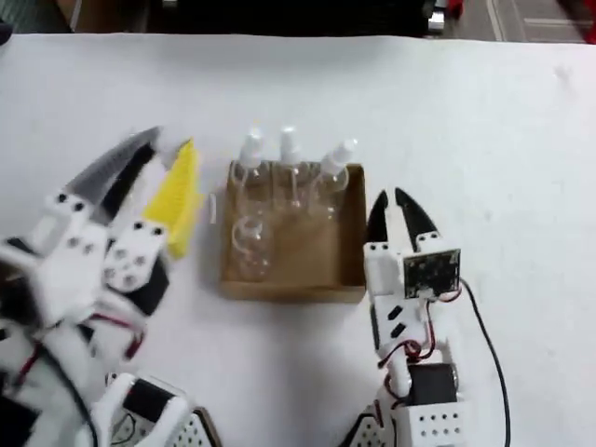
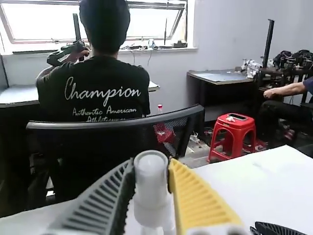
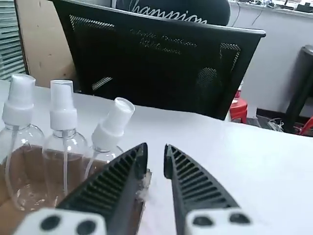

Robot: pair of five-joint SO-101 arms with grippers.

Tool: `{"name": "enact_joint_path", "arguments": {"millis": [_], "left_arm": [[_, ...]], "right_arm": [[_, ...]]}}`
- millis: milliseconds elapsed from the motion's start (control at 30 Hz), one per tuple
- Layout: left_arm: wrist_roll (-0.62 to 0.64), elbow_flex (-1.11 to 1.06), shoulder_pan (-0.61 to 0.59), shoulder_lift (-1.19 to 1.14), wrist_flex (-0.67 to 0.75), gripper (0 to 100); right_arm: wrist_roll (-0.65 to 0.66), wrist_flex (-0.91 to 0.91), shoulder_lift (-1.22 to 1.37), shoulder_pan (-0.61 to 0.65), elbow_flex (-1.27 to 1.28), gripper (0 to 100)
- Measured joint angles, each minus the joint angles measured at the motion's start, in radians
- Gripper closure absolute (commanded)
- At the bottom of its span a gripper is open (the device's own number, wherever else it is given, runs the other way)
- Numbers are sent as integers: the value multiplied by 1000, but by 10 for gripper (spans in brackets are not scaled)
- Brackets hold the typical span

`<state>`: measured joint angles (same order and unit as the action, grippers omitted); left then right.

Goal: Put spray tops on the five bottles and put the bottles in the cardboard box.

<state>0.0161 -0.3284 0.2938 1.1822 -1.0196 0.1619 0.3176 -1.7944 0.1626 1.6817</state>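
The surface (image 1: 484,140) runs broad beyond the cardboard box (image 1: 296,289) to its far edge, and broad again to the right of the right arm. The box sits centred between the two arms, open side up.

The left tool (image 1: 172,142) is raised at the left, its yellow finger just beside the box's left wall with a strip of surface between them. It is clamped on a white spray top (image 2: 150,188). The right tool (image 1: 390,197) sits just beside the box's right wall, its black fingers slightly parted and holding nothing.

Three bottles (image 1: 291,168) with spray tops fitted line the box's far wall. A fourth bottle (image 1: 250,244), uncapped, sits in the box's left half.
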Motion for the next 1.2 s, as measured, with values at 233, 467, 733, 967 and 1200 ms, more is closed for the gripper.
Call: {"name": "enact_joint_path", "arguments": {"millis": [233,467,733,967,1200], "left_arm": [[0,-391,66,106,324,932],[0,-396,77,164,315,932],[-2,-416,75,181,296,929],[-2,-552,77,163,376,932],[-2,-554,75,163,382,932]], "right_arm": [[0,0,0,-8,0,947],[0,0,0,-34,0,947],[0,-2,0,-58,0,948],[0,-2,0,-57,0,947],[0,-2,0,-57,0,947]]}}
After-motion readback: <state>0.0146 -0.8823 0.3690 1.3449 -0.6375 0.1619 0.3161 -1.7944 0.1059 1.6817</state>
